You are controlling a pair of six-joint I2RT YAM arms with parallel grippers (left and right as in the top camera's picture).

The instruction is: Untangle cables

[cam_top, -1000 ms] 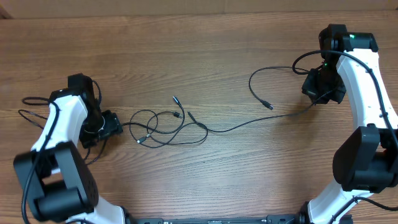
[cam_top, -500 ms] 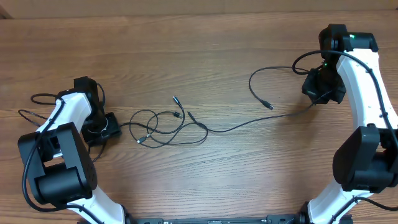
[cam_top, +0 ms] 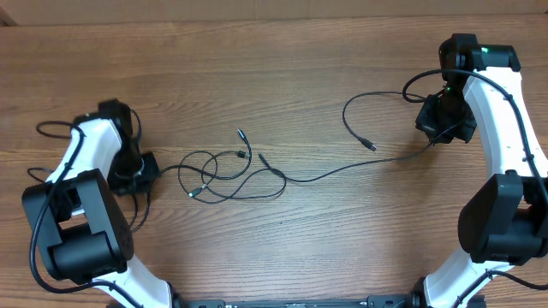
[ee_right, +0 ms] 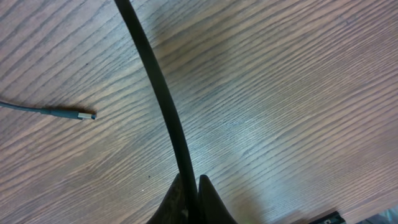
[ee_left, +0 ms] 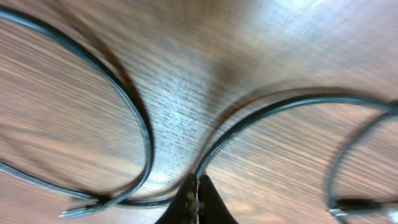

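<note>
Cables (cam_top: 243,155) in one tangle, left tool (ee_left: 198,200) and right tool (ee_right: 193,194) each clamped on one cable

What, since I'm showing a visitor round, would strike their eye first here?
A loose tangle of thin black cables lies in the middle of the table. The left gripper is shut on a strand at the tangle's left edge; the right gripper, far right, pinches the long cable trailing out of it.

cables (ee_left: 145,130) blurred, left wrist | right gripper (ee_right: 194,188) cut off below
</note>
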